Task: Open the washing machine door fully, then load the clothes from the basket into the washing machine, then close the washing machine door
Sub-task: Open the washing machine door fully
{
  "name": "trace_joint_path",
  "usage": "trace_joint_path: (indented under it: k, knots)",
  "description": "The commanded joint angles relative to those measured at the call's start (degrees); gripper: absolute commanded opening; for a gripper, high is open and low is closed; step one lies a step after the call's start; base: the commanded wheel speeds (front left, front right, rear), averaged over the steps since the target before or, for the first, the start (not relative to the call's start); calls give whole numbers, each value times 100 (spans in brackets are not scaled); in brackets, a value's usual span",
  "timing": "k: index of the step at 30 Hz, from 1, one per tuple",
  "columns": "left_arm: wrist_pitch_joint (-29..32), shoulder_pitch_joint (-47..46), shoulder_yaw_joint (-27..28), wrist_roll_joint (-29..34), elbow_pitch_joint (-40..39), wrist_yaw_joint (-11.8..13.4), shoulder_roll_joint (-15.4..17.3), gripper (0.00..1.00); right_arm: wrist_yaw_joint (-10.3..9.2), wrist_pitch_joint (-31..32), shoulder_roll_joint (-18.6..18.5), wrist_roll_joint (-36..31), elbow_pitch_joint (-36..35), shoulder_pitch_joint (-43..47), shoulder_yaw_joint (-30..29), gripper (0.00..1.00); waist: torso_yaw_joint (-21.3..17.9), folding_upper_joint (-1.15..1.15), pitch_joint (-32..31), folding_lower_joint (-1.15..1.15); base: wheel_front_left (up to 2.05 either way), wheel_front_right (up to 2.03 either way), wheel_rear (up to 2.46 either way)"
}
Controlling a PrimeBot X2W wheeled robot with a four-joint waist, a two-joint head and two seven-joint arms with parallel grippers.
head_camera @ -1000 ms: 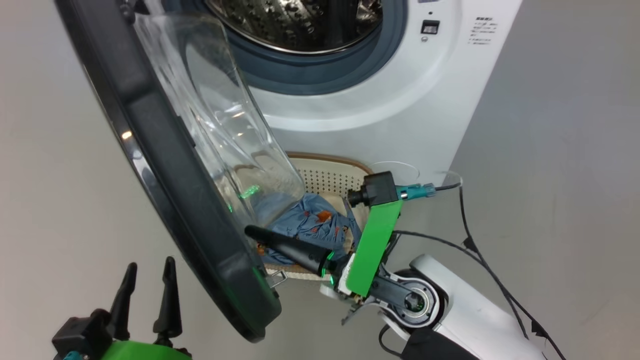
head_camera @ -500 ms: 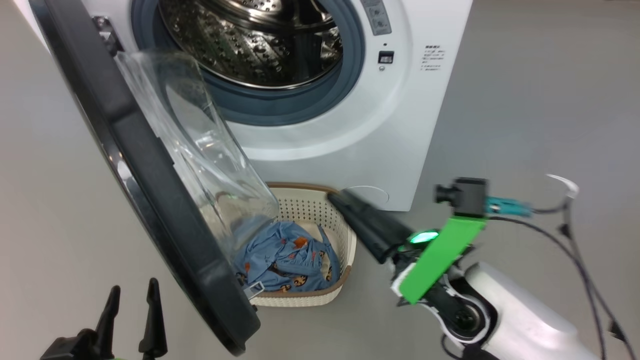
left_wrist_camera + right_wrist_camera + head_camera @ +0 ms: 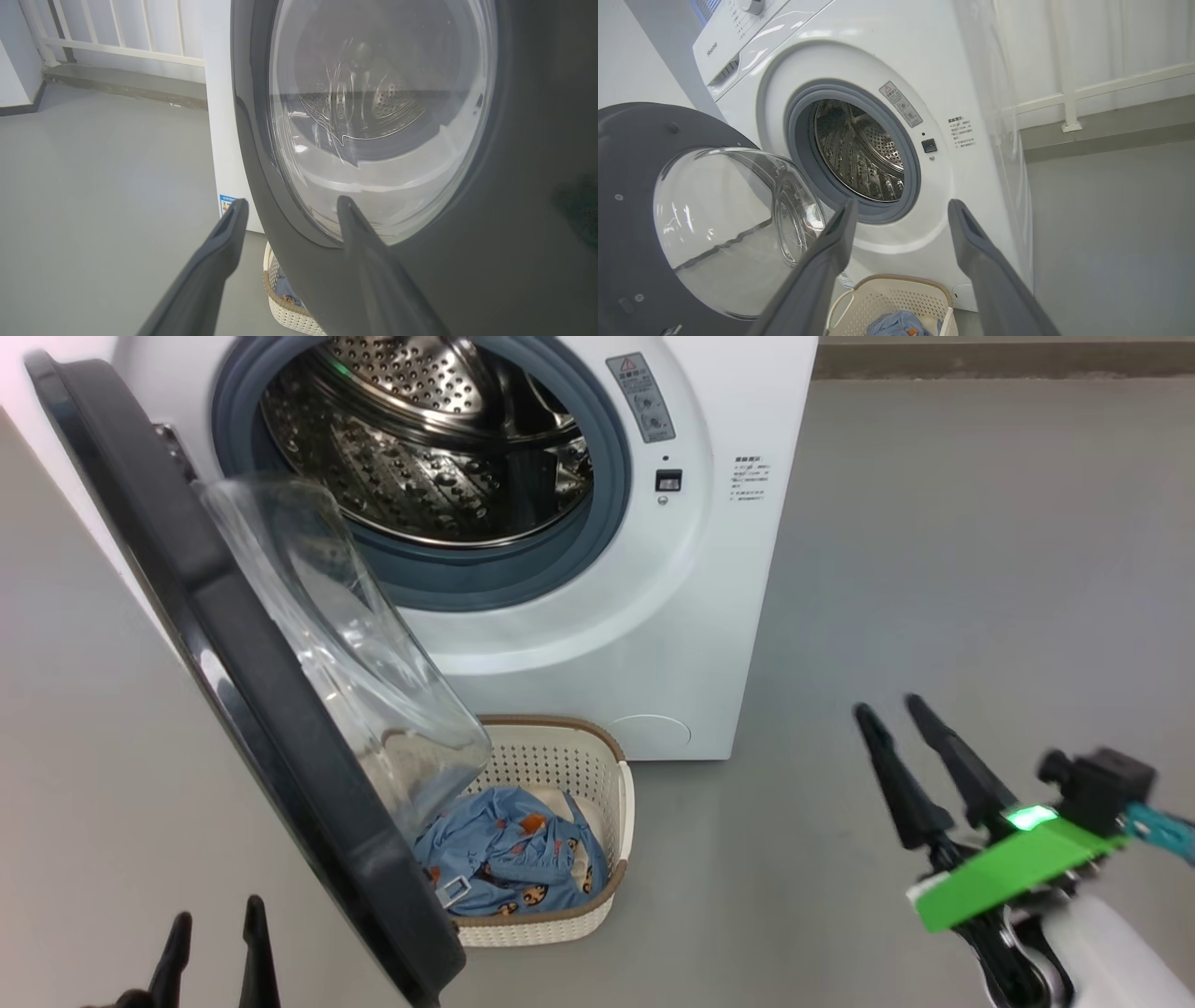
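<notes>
Washing machine door [image 3: 233, 691] stood swung wide on the robot's left side of the washing machine [image 3: 691, 616], its clear glass dome turned towards the perforated steel drum [image 3: 420, 457]. On the grey floor [image 3: 934, 569] just in front of the machine sat the basket [image 3: 523, 931], partly hidden behind the door's lower edge, with the blue printed clothes [image 3: 509, 854] heaped inside. The left gripper [image 3: 217, 908] hung low on the door's outer side, fingers parted and empty. The right gripper [image 3: 885, 706] hovered well to the right of the basket, fingers likewise spread, holding nothing.
</notes>
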Motion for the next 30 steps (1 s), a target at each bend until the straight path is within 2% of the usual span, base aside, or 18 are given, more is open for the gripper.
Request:
trace_joint_path:
  k: [1, 6, 14, 24, 30]
  knots:
    - [-37, -49, 220, 37, -98, -10, 72, 100, 9, -66, 96, -217, -218, 222, -174, 100, -34, 0, -49, 0, 0, 0, 0]
    - [-37, 19, 266, 25, -139, -13, 72, 100, 9, -67, 439, -1002, -528, 874, -1089, 100, -103, 0, -82, 0, 0, 0, 0]
    - [-37, 68, 262, 41, -190, -14, 72, 100, 9, -67, 759, -1822, -836, 1350, -1765, 100, -189, 0, -107, 0, 0, 0, 0]
    - [-37, 99, 280, 41, -231, -15, 72, 100, 9, -67, 939, -3016, -1186, 1741, -2311, 100, -262, 0, -124, 0, 0, 0, 0]
    - [-37, 162, 327, 32, -246, -15, 72, 100, 9, -67, 1251, -3368, -1263, 2038, -2652, 100, -309, 0, -170, 0, 0, 0, 0]
